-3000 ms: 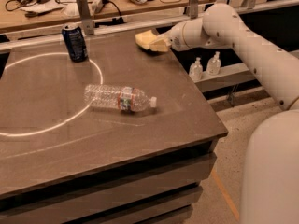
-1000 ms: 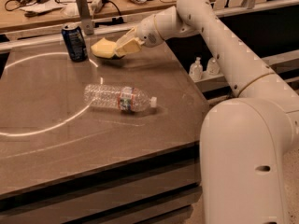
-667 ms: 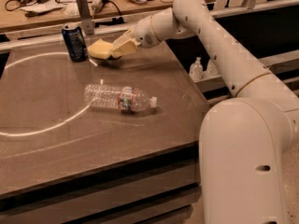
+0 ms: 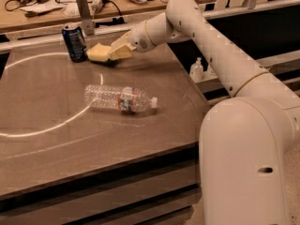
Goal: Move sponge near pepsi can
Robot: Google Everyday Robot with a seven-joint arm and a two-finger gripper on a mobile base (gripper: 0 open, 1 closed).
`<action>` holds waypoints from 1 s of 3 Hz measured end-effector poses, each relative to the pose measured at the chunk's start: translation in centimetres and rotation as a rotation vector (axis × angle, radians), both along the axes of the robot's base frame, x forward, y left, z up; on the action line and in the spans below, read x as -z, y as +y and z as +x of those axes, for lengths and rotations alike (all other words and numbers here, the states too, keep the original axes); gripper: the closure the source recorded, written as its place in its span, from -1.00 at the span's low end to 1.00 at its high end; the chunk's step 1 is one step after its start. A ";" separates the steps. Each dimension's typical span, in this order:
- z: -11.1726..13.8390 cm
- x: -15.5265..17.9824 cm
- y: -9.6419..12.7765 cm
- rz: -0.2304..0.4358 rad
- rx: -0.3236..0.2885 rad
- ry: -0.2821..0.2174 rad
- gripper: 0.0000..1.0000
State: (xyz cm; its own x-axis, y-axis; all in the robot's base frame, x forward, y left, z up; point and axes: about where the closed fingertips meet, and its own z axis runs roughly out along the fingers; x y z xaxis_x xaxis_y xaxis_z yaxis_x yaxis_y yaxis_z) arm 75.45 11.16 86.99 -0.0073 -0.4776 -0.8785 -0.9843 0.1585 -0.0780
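Leftward travel across the worktop (image 4: 51,153) has brought the load in close. The pepsi can (image 4: 74,42) stands upright at far left, its contents unseen. The sponge (image 4: 98,53) rests just beside it, with the claw (image 4: 118,51) opening at its right end. Nearness looks achieved; letting go is under way. Nearer the front, a clear capped bottle (image 4: 119,99) lies on its side, seemingly empty.

Plastic gripper (image 4: 114,53) on foam sponge (image 4: 97,53), glossy metal pepsi can (image 4: 74,42), matt table (image 4: 51,139)
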 end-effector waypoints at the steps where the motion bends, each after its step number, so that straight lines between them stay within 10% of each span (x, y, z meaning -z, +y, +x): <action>1: 0.1 0.4 0.3 -0.001 0.002 0.002 -0.84; 3: 0.8 -1.1 -3.6 0.080 0.080 0.024 -1.00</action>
State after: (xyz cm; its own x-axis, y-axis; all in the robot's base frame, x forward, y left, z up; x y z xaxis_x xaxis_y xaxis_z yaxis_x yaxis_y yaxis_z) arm 76.24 7.54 88.13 -0.0635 -0.4033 -0.9128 -0.9697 0.2411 -0.0390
